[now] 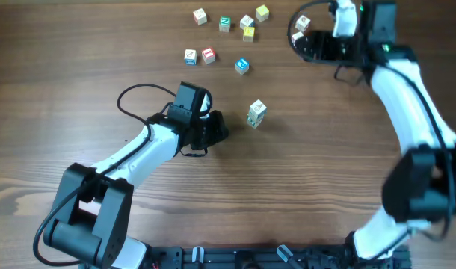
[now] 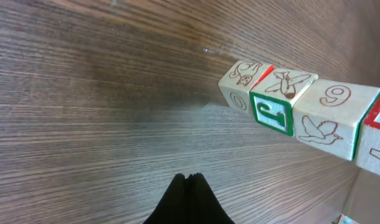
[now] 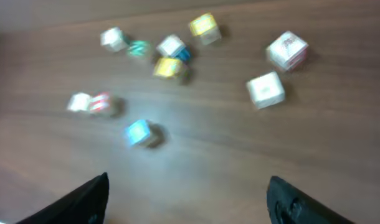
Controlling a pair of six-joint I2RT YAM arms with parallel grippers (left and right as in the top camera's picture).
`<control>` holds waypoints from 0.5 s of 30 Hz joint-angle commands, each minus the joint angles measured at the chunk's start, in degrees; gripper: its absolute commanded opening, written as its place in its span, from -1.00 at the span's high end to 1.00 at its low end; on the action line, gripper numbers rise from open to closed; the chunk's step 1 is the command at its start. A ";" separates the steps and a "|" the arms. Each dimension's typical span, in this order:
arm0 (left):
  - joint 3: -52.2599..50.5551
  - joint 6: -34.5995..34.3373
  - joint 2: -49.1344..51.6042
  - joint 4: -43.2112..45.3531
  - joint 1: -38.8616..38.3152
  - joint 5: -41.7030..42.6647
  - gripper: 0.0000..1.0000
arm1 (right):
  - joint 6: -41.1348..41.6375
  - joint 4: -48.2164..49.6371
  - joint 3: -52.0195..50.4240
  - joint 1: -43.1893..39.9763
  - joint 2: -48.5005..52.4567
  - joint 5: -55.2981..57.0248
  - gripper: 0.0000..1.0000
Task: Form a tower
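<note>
The tower (image 1: 256, 113) stands upright on the wooden surface (image 1: 288, 194), about mid-depth and just right of centre, a narrow column one cube wide. At least four white cubes show. The bottom cube (image 2: 240, 87) has brown line drawings, the second cube (image 2: 274, 106) a green-framed letter and an aeroplane, the third cube (image 2: 330, 118) a "9" and a bird, and the fourth cube (image 2: 377, 137) a red border. Their faces are turned slightly against one another.

2 white arms (image 1: 142, 153) — black joints (image 1: 418, 187), cables (image 1: 138, 91), fingers (image 2: 177, 202).
</note>
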 commanded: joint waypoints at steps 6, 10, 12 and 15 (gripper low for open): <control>-0.02 -0.72 0.50 -0.83 -0.42 -1.46 0.92 | -8.57 4.92 16.24 0.76 25.59 9.70 -0.69; -0.02 -0.74 0.50 -3.80 -0.42 -4.15 0.92 | -9.20 13.18 16.22 2.60 28.89 12.76 -0.54; -0.02 -0.74 0.50 -3.76 -0.39 -4.15 0.92 | -9.90 15.80 16.22 3.23 30.77 13.66 -0.49; -0.02 -0.74 0.50 -3.78 -0.39 -4.15 0.92 | -10.08 16.22 16.22 3.28 32.87 14.69 -0.32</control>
